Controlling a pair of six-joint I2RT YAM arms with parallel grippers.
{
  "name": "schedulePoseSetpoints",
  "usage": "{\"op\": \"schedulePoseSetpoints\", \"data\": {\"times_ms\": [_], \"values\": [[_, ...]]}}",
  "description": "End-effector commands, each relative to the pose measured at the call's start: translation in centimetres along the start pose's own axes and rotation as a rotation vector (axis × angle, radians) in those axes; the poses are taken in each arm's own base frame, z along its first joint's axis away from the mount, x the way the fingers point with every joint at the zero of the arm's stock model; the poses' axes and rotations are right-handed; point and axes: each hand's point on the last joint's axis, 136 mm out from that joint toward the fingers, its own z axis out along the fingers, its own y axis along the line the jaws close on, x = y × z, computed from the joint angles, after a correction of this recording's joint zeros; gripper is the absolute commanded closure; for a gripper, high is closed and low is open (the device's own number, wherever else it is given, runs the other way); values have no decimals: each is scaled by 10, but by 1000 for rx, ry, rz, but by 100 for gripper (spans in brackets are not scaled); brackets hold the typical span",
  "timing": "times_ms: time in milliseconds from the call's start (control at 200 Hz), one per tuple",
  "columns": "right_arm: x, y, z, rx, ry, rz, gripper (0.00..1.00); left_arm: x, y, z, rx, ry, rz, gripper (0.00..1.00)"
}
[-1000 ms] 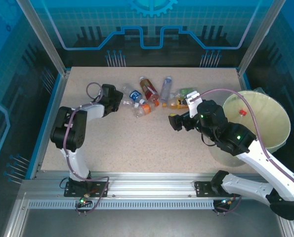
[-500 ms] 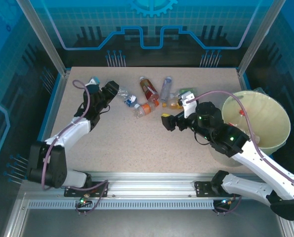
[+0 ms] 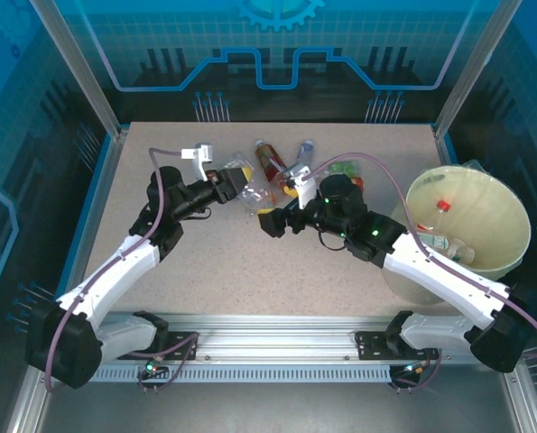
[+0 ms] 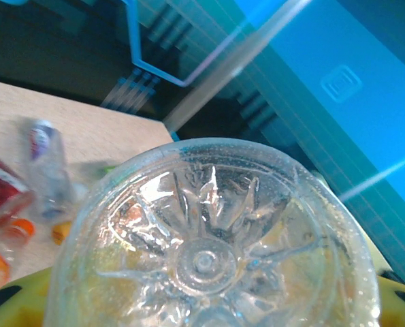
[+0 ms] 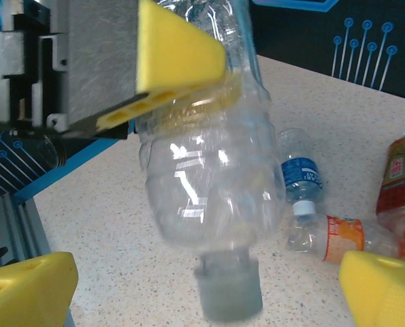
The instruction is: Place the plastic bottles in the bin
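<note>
The left gripper (image 3: pixel 237 180) is clamped on a clear bottle (image 5: pixel 209 184) hanging cap-down above the surface (image 3: pixel 214 257), the right gripper (image 3: pixel 272 222) spread wide just beside it, seemingly not touching, while other bottles (image 3: pixel 270 163) lie behind and the bin (image 3: pixel 507 221) stands far right.

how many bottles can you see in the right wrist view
4. One clear bottle hangs cap-down in the left gripper; three lie on the table behind: blue-labelled, orange-labelled, red-labelled. Others may be hidden.
</note>
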Motion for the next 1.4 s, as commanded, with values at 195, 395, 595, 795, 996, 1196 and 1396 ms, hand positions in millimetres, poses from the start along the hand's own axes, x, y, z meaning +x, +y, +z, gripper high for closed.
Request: {"op": "schedulePoseSetpoints", "data": {"times_ms": [195, 395, 595, 795, 996, 1196, 1396], "values": [[-30, 15, 10, -52, -63, 26, 0, 18, -89, 11, 363, 148, 125, 53], [-31, 24, 8, -102, -49, 19, 10, 20, -90, 15, 361, 154, 133, 53], [-25, 20, 6, -71, -19, -1, 26, 19, -87, 17, 345, 150, 127, 50], [-23, 9, 2, -6, -22, 9, 32, 16, -79, 20, 298, 131, 116, 30], [-20, -12, -10, 111, -31, 11, 37, 12, -74, 19, 255, 102, 117, 1], [-21, -36, -35, 264, -62, -10, 40, 3, -60, 12, 164, 18, 130, 1], [-34, -53, -76, 383, -127, -30, 42, 1, -34, 7, 34, -45, 140, 1]]}}
